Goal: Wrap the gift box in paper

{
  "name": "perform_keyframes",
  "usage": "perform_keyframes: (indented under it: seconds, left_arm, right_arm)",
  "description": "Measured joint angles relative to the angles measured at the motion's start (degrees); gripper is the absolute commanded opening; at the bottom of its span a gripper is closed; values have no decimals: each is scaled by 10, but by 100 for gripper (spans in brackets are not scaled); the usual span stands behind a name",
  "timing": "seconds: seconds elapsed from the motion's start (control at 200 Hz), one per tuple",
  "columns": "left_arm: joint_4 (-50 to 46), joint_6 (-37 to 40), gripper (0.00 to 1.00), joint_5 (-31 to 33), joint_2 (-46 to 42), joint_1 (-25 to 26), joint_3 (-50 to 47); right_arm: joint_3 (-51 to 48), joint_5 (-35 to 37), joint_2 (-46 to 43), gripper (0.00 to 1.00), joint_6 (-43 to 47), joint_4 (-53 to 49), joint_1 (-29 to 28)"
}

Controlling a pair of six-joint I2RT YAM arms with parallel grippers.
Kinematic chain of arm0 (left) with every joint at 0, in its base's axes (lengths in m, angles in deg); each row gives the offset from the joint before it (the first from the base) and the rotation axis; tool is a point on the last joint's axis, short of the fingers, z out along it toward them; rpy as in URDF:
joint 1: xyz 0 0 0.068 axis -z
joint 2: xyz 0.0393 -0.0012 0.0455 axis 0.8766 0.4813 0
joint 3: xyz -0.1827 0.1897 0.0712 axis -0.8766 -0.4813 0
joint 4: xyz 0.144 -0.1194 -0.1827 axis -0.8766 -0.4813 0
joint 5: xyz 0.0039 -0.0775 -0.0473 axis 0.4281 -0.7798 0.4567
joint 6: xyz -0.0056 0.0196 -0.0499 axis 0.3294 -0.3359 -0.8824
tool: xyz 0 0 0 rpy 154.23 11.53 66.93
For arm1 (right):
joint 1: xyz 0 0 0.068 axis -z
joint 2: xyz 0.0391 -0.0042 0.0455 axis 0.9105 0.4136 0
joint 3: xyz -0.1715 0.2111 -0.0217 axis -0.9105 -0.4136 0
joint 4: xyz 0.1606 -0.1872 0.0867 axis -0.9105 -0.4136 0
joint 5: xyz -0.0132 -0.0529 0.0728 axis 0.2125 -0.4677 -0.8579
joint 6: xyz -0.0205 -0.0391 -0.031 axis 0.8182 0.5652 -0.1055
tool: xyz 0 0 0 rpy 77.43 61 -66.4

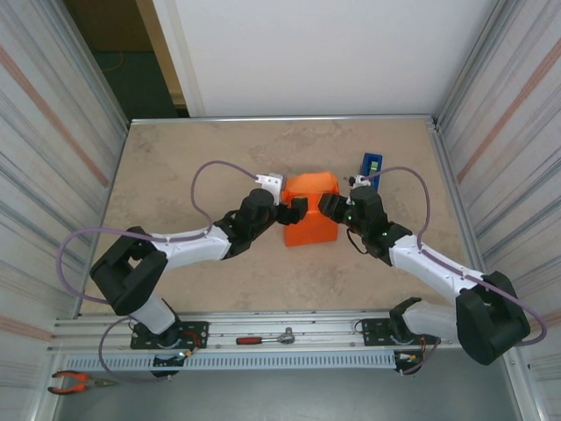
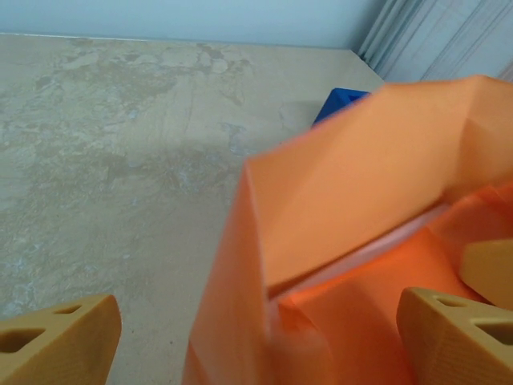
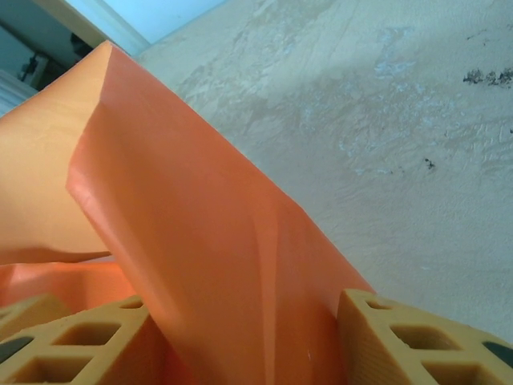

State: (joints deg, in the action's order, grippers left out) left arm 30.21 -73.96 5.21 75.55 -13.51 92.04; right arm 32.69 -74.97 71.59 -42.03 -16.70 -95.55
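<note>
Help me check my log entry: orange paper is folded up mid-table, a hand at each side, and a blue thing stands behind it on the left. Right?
No: the blue thing stands behind the paper on the right, near the right hand, as the top view shows. The rest holds: paper folded up mid-table, the left hand at its other side.

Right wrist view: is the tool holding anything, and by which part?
A raised fold of the orange paper runs between the fingers of the right tool; whether they pinch it cannot be told.
</note>
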Motion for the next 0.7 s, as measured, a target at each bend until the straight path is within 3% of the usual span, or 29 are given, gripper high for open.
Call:
perform_keyframes:
  seconds: [0.08, 0.18, 0.261, 0.471, 0.701]
  left_arm:
    - [2, -3, 82, 11, 4, 1, 2]
    - [2, -5, 76, 26, 5, 7, 2]
    - [2, -6, 73, 38, 5, 15, 2]
    - [6, -9, 67, 52, 5, 19, 2]
    - [9, -8, 61, 54, 5, 19, 2]
  right_arm:
    - [-2, -2, -9, 59, 0, -8, 0]
    - [-2, -5, -18, 75, 0, -31, 7]
    - [-1, -9, -25, 79, 7, -50, 21]
    - [19, -16, -20, 78, 39, -79, 39]
    - [18, -4, 13, 69, 57, -20, 26]
